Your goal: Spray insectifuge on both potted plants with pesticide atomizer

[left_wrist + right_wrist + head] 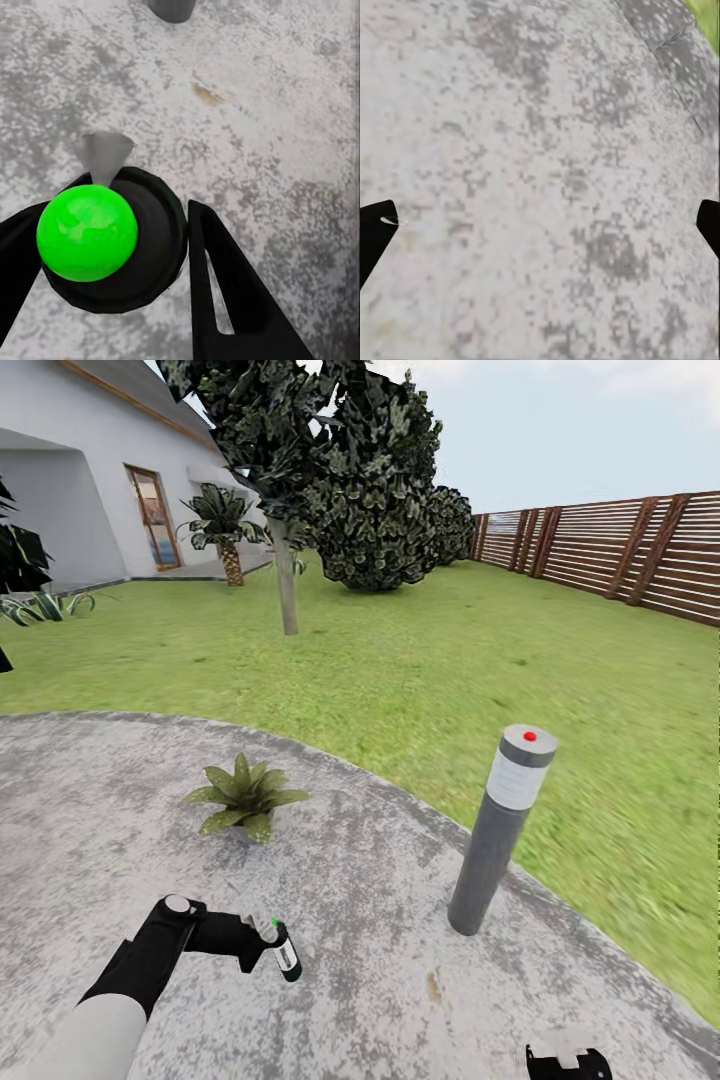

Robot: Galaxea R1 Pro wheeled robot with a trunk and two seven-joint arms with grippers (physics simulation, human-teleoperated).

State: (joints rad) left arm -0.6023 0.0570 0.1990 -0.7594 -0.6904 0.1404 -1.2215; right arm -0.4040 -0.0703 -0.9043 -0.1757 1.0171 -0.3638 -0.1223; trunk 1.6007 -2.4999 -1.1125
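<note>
Head view: left tool (pixel 262 945) grips atomizer (pixel 285 952) near 1 plant (pixel 245 797); next, aim its nozzle there. Right tool (pixel 540 225) released.

Even, bright daylight fills the head view under a pale hazy sky at the upper right. The green lawn (pixel 420 660) and round mottled grey stone paving (pixel 380 920) show almost no cast shadows. Rendered textures look coarse and pixelated, blotchiest in both wrist views.
</note>
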